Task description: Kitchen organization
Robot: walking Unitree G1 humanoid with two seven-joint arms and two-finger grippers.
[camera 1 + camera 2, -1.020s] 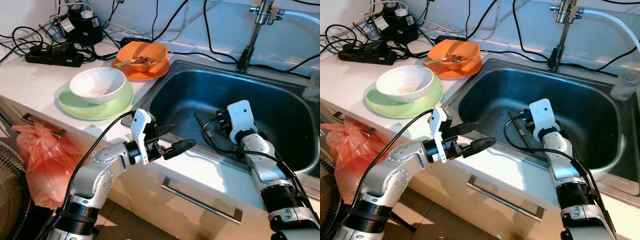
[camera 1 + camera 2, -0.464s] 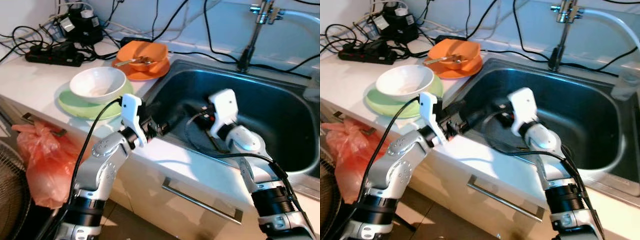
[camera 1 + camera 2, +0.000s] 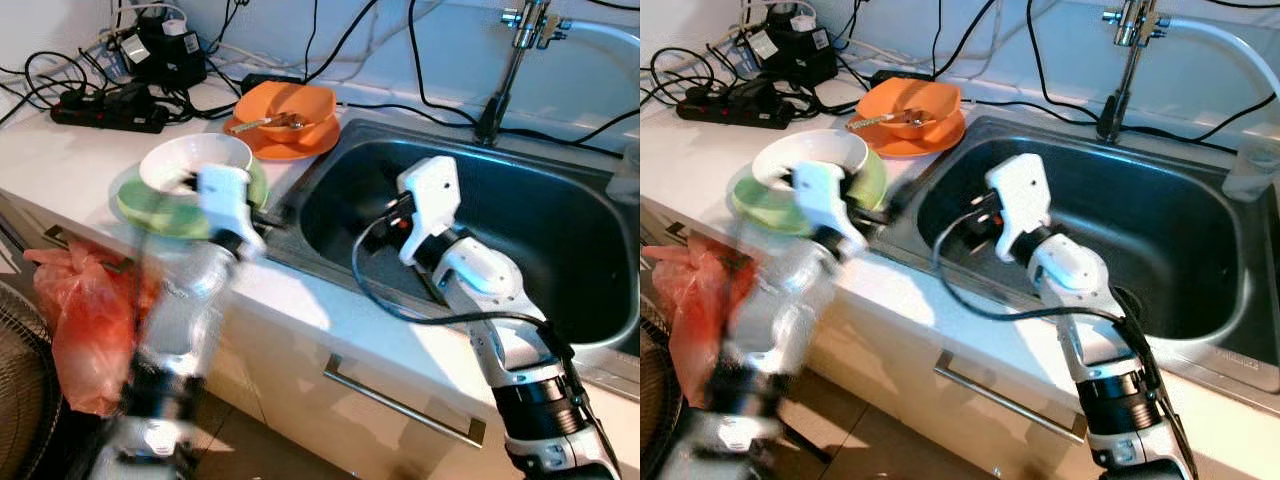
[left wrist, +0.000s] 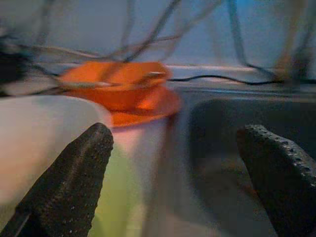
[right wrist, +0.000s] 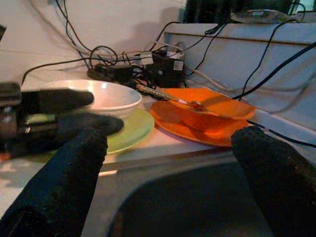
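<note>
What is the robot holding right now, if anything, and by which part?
Nothing. Both wrist views show open fingers with nothing between them: the left gripper by the white bowl, the right gripper over the sink.

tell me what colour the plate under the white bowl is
Light green plate, clearest in the right wrist view.

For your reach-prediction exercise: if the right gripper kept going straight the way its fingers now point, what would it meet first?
Probably the orange bowl on its orange plate, past the sink's rim. The right gripper is open and aims across that rim at it, though depth is unclear.
</note>
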